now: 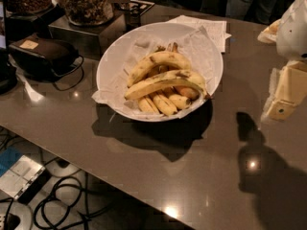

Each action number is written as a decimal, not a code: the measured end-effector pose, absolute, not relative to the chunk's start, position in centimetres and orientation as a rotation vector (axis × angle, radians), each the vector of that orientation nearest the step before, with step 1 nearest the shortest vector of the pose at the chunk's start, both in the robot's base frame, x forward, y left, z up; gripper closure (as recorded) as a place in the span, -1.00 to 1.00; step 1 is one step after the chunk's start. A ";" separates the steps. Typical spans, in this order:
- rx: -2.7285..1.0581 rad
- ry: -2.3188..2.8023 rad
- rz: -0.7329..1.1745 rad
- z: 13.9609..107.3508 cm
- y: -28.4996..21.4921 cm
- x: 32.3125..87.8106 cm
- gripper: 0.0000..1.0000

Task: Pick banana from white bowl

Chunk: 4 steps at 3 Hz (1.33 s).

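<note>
The arm (295, 28) enters the view at the 2 o'clock corner, where only a rounded white shell of it shows. Below this shell, at about 3 o'clock, hangs the pincer (282, 104). It is a pale cream block and leans a little, with its lower end turned toward 7 o'clock. It hovers over the bench (168, 176), at the right edge of the view.

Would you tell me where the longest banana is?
The banana lies in the white bowl, centre of view; the tool hangs at the right edge.

One cam, high, angled down at counter (158, 176); gripper (286, 96) right.
</note>
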<state>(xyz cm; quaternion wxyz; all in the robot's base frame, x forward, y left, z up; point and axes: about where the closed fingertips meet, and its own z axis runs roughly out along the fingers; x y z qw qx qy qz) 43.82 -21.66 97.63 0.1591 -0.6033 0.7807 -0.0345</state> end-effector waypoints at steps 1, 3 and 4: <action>-1.725 2.232 -0.099 97.6 -21.7 43.8 -1.00; -1.866 2.192 -0.166 98.4 -17.3 43.3 -1.00; -1.949 2.172 -0.205 98.6 -14.5 43.9 -1.00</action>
